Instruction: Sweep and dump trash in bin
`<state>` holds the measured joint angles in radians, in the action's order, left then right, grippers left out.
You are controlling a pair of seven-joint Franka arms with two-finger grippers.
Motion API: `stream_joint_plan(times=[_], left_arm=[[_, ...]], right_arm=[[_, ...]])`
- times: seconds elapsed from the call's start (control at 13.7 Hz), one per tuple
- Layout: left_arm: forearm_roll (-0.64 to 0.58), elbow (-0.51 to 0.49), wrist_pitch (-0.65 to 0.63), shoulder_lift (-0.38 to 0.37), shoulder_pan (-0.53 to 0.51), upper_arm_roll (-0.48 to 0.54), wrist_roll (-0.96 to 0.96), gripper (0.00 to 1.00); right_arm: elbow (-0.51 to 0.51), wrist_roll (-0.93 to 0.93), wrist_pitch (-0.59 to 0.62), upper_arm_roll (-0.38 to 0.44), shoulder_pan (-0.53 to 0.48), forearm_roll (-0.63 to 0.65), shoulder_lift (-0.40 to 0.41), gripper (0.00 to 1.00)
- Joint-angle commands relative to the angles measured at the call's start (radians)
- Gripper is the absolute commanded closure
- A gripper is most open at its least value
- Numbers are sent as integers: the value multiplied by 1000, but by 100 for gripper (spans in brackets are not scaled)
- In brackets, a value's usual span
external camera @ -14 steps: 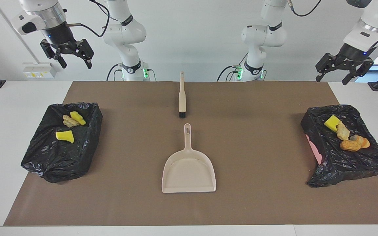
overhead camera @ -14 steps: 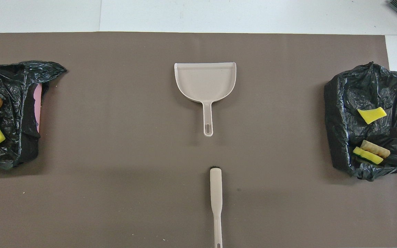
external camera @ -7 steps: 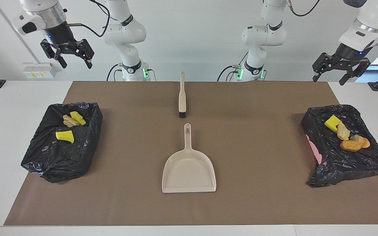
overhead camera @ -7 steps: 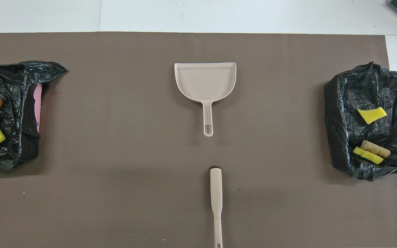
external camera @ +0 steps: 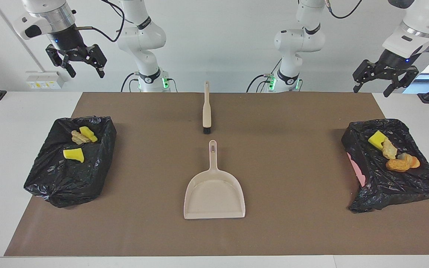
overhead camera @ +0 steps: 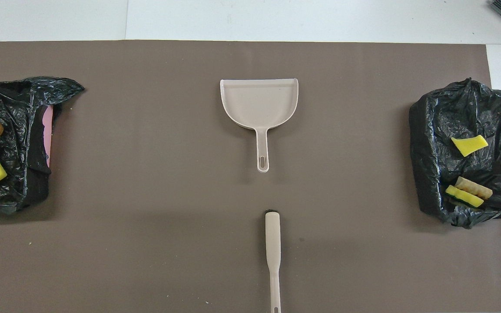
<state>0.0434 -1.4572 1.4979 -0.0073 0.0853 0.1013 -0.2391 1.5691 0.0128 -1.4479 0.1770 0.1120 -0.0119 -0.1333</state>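
Observation:
All the trash I can see lies in two black-bagged bins. The bin at the right arm's end holds yellow sponge pieces and a tan chunk. The bin at the left arm's end holds a yellow sponge, a tan chunk and orange-brown lumps. My right gripper hangs open and empty high over its bin's end nearest the robots. My left gripper hangs open and empty high over the table near its own bin.
A beige dustpan lies mid-mat, its handle pointing toward the robots. A beige brush lies nearer to the robots, bristles toward the dustpan's handle. The brown mat covers most of the white table. Pink shows under one bag.
The left gripper has drifted a little toward the table's middle. The right gripper, the trash, the dustpan and the brush have stayed where they were.

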Motion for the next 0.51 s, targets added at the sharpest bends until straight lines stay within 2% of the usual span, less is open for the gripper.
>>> stream_joint_plan(times=[0.0,0.44], left_arm=[[-19,20,-22,6,-28,-46,7,0],[-17,12,-19,0,-52,-71,8,0]], right_arm=[[-4,-7,17,-5,-6,1,-6,0],[-4,-7,17,-5,-6,1,-6,0]])
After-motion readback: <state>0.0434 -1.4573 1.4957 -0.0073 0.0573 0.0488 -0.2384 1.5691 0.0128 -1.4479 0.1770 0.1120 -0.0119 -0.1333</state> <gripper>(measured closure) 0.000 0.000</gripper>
